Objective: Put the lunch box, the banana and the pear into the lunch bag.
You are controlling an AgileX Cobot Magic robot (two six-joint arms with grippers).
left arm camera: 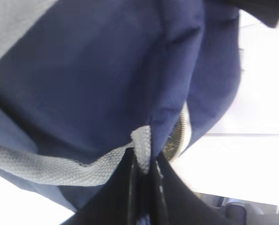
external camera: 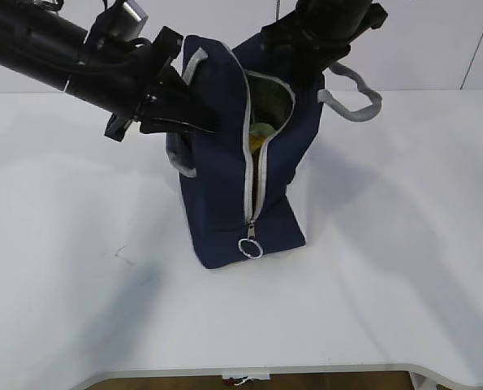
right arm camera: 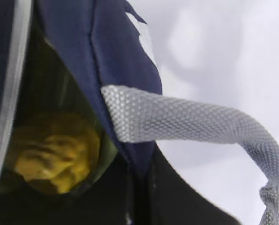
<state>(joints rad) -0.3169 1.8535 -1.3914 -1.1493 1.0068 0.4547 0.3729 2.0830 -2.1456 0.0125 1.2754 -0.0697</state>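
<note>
Both grippers – left gripper (left arm camera: 144,176) and right gripper (right arm camera: 139,180) – seem clamped on the rim of the upright navy-blue fabric lunch bag (external camera: 225,195); hold it partly open, unevenly. A yellow fruit (right arm camera: 55,154), probably the pear, lies inside.

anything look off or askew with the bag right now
The navy-blue fabric lunch bag stands tilted, not square on the white table, pinched at both top edges by the left gripper and right gripper. Nothing looks spilled or torn.

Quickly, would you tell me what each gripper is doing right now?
Left gripper: shut on the lunch bag, pinching its edge at the handle.
Right gripper: shut on the lunch bag's opposite edge.
</note>
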